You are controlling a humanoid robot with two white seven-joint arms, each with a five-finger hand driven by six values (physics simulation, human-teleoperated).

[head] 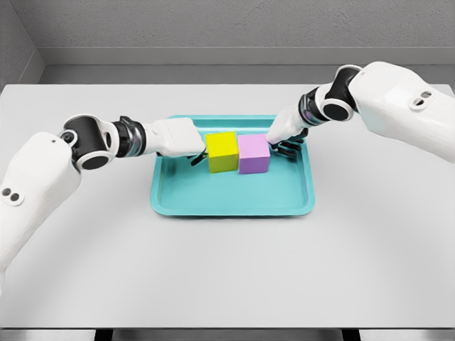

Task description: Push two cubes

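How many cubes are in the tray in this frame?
2. The yellow cube sits left of centre in the teal tray, by the left hand. The purple cube touches its right side, by the right hand. None appears hidden.

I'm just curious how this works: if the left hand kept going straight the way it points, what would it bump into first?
The yellow cube, most likely. The left hand points right along the teal tray and already sits at that cube's left face, with the purple cube directly behind.
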